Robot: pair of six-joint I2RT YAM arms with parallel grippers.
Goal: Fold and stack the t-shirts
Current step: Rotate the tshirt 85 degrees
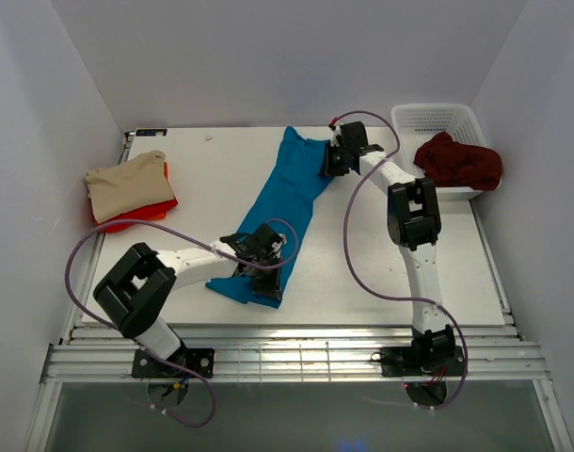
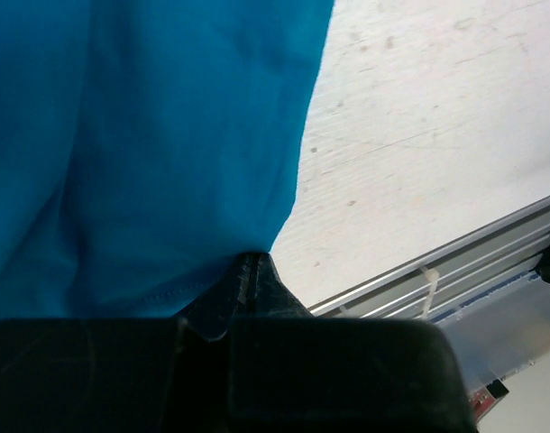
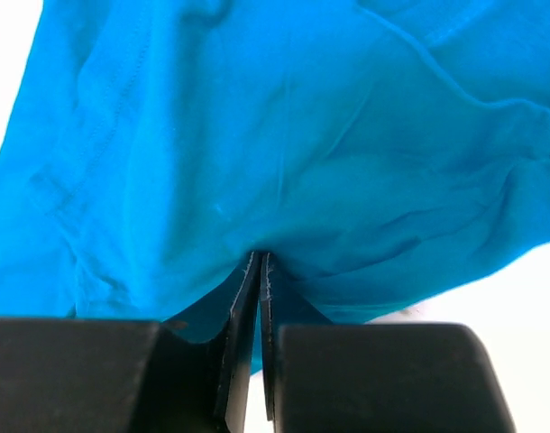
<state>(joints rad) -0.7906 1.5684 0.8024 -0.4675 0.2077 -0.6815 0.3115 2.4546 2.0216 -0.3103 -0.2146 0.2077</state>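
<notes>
A teal t-shirt (image 1: 282, 202) lies as a long narrow strip running diagonally across the white table (image 1: 212, 179). My left gripper (image 1: 268, 247) is shut on the strip's near end by its right edge. In the left wrist view its jaws (image 2: 251, 257) pinch the teal cloth (image 2: 167, 135) at the hem. At the strip's far end my right gripper (image 1: 336, 160) is shut on the cloth. The right wrist view shows those jaws (image 3: 260, 255) nearly together, with teal cloth (image 3: 284, 135) bunched at the tips. A folded beige t-shirt (image 1: 127, 184) rests on a red t-shirt (image 1: 141, 215) at the left. A dark maroon t-shirt (image 1: 456, 162) lies crumpled in the basket.
A white lattice basket (image 1: 438, 118) stands at the back right corner of the table. White walls close in the left, back and right sides. The table's metal front rail (image 2: 455, 262) runs just beyond the shirt's near end. Purple cables loop from both arms.
</notes>
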